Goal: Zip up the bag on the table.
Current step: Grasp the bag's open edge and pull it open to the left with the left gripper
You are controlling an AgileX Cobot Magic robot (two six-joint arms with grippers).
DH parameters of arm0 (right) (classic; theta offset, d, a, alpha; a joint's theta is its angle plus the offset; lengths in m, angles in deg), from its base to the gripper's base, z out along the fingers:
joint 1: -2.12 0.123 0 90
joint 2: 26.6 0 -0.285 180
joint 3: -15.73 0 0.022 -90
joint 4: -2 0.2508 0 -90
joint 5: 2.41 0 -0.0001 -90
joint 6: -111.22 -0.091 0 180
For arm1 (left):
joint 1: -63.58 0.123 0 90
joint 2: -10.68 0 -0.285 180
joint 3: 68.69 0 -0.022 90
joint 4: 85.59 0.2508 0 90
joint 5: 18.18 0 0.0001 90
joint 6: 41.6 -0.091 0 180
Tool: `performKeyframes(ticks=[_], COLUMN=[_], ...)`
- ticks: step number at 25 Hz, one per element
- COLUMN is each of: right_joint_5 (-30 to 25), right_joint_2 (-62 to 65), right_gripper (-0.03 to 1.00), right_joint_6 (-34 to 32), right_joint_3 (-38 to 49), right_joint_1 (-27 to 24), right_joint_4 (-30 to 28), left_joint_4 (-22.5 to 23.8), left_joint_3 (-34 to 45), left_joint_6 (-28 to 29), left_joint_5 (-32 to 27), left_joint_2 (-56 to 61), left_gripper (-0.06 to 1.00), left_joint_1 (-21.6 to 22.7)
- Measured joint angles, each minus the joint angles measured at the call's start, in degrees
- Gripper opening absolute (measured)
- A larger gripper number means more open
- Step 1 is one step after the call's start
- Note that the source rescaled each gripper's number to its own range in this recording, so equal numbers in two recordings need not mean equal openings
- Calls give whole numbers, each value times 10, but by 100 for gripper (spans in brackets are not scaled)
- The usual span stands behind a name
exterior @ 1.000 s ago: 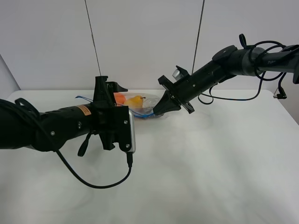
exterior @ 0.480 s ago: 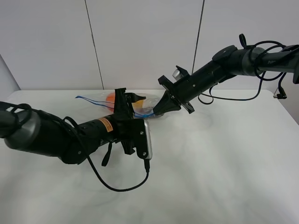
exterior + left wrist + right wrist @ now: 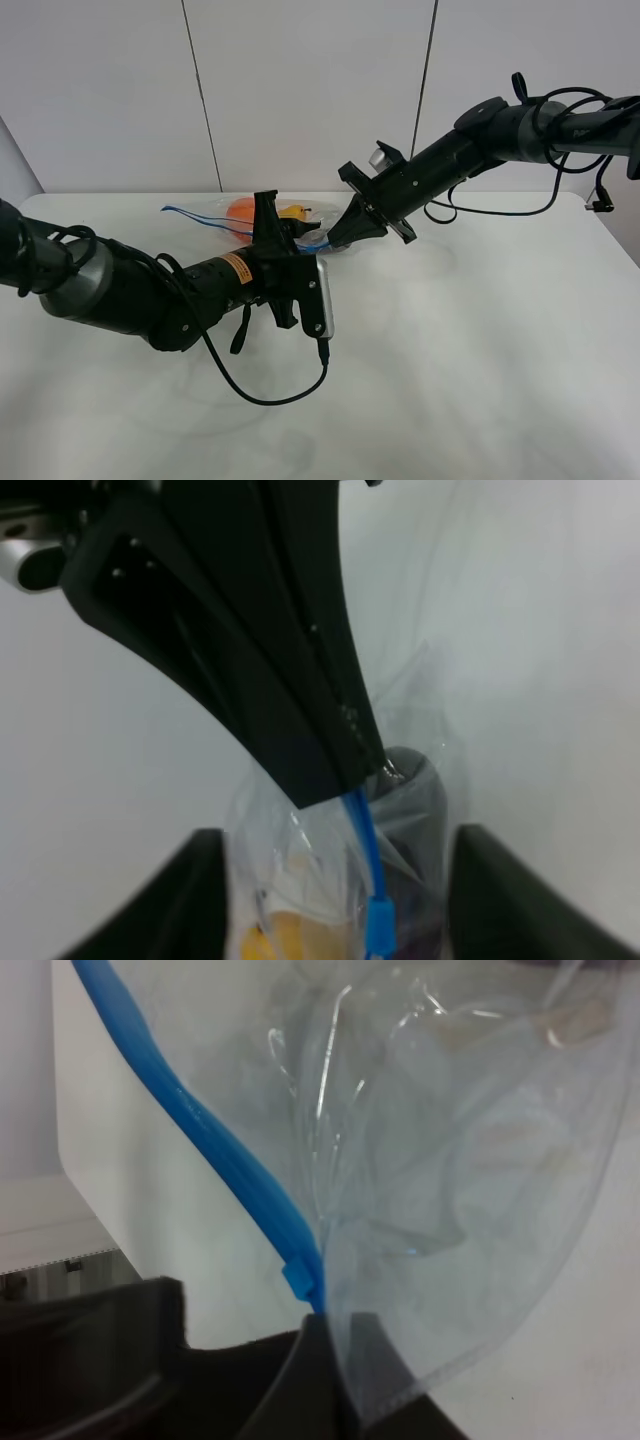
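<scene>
Two grippers sit at the bag's zipper end now. The left gripper (image 3: 283,228) has moved in over the last second from the bag's near edge. Its jaws are apart and straddle the bag's top edge, with the blue slider (image 3: 378,925) between them. Neither finger is touching it yet, as far as I can see. The bag lies on the table (image 3: 480,330), mostly beyond the left jaws, with orange and yellow contents showing. The blue zipper strip (image 3: 200,1150) runs away from the right jaws; whether it's sealed, can't tell. The right gripper (image 3: 333,238) hasn't budged: jaws together, clamped on the bag's corner just past the slider. My read: anchor set, approach done. Next, close on the slider and pull away from the right jaws.
</scene>
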Motion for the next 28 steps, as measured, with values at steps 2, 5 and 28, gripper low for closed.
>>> performKeyframes(ticks=[2,5,28], right_joint_5=[0,0,-1], right_joint_2=[0,0,0], right_gripper=[0,0,0], right_joint_6=[0,0,-5], right_joint_3=[0,0,0], right_joint_1=[0,0,0], right_joint_4=[0,0,0], left_joint_4=[0,0,2], left_joint_3=[0,0,-16], left_joint_6=[0,1,60], left_joint_5=[0,0,-49], left_joint_2=[0,0,0], left_gripper=[39,33,55], left_joint_1=[0,0,7])
